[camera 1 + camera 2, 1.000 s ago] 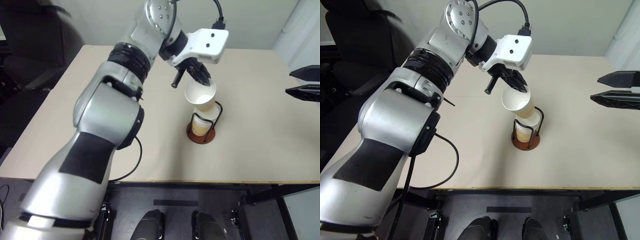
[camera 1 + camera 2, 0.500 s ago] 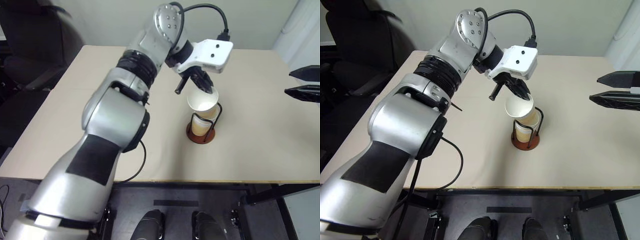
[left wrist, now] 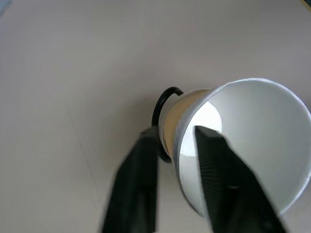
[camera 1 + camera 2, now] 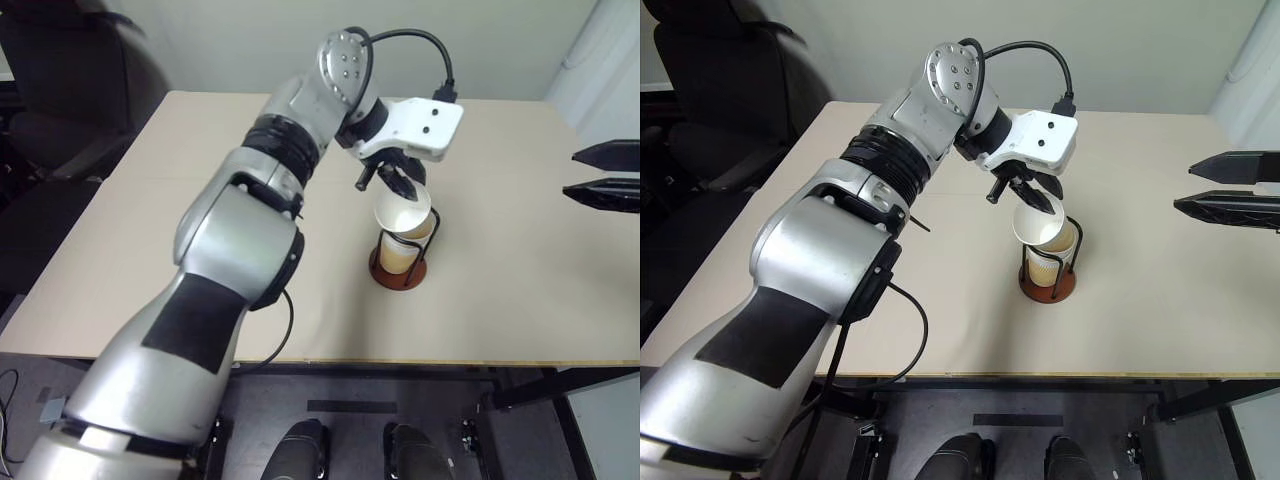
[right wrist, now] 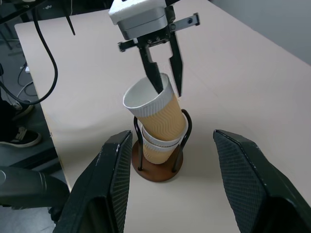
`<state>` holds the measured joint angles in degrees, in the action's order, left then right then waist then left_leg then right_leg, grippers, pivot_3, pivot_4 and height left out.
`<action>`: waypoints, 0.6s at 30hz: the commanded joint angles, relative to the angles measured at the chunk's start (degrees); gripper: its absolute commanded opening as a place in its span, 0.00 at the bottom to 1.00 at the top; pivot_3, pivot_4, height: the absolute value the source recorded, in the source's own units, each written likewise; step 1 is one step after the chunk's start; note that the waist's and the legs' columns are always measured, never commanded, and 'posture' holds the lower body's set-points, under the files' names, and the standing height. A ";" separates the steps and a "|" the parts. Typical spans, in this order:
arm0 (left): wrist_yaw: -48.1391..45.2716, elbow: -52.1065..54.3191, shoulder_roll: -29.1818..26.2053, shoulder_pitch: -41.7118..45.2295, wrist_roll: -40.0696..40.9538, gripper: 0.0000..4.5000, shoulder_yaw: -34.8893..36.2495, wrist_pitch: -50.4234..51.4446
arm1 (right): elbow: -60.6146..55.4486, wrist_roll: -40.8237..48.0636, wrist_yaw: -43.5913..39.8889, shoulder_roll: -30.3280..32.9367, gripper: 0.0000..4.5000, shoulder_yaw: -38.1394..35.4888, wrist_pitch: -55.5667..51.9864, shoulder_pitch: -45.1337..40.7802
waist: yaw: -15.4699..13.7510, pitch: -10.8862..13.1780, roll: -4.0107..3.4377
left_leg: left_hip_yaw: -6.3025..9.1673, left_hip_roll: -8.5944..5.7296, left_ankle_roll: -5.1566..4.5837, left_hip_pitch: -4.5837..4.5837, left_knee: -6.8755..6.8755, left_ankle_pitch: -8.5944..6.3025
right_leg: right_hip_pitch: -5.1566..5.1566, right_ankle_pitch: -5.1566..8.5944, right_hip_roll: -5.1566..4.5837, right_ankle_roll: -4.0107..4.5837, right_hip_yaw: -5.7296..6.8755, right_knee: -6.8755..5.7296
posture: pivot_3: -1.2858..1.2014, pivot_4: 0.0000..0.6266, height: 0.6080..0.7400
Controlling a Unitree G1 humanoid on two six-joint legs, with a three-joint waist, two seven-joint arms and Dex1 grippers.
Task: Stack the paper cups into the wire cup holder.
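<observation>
I find the top paper cup (image 5: 151,112) tilted in the wire cup holder (image 5: 158,162) mid-bench, mouth leaning left, nested on the lower cups (image 5: 156,148). My left gripper (image 5: 164,75) straddles its far rim, fingers parted, grip apparently loosened. Right gripper (image 4: 603,172) stands open, well right.

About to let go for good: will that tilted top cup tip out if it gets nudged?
Probably it could. The top cup leans off-axis and sits only partly nested in the cups below, so a nudge may rock it. It looks thin and light, easily crushed. The holder has just slim wire loops on opposite sides, so it likely gives little side support.
</observation>
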<state>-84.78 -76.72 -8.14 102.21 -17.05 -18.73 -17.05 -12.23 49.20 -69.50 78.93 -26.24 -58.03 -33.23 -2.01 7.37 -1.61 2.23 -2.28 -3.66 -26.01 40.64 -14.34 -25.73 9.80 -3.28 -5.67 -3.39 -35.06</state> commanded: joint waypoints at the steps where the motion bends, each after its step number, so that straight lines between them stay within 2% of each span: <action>1: 0.05 0.22 0.21 1.00 0.02 0.54 1.09 0.25 | -1.02 0.79 0.20 1.61 0.59 -2.90 0.04 -0.28 | 0.01 0.00 0.00 | -0.01 -0.01 0.00 0.01 0.00 0.00 | 0.00 0.00 0.02 -0.01 0.02 0.00 | 0.52 0.24 1.00; 6: -0.05 0.27 0.62 1.02 0.20 0.96 1.66 0.33 | -1.12 0.76 0.26 1.84 0.59 -2.79 0.02 0.01 | 0.01 0.00 0.00 | 0.00 0.01 0.00 0.00 0.02 0.00 | 0.01 -0.01 0.01 -0.01 0.01 -0.01 | 0.52 0.24 1.00; 7: -0.05 0.27 0.66 1.02 0.21 0.99 1.74 0.35 | -1.18 0.77 0.26 1.87 0.59 -2.82 0.01 0.06 | 0.01 0.00 0.00 | -0.01 0.00 0.00 0.01 0.02 0.00 | 0.01 -0.01 0.03 -0.01 0.03 -0.01 | 0.52 0.24 1.00; 18: 10.06 0.06 2.13 0.26 -2.77 0.99 0.47 -2.42 | -1.77 0.67 0.18 2.30 0.59 -3.94 -0.62 1.29 | 0.00 0.00 0.00 | -0.04 0.00 -0.02 0.02 0.06 0.00 | 0.03 -0.03 0.02 -0.05 0.00 -0.01 | 0.52 0.24 1.00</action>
<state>-76.88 -76.73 -6.07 102.01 -19.24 -18.31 -18.51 -13.30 49.29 -69.44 79.61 -26.74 -58.75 -31.77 -2.01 7.37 -1.61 2.19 -2.27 -3.68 -25.98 40.71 -14.34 -25.70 9.77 -3.26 -5.72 -3.39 -35.08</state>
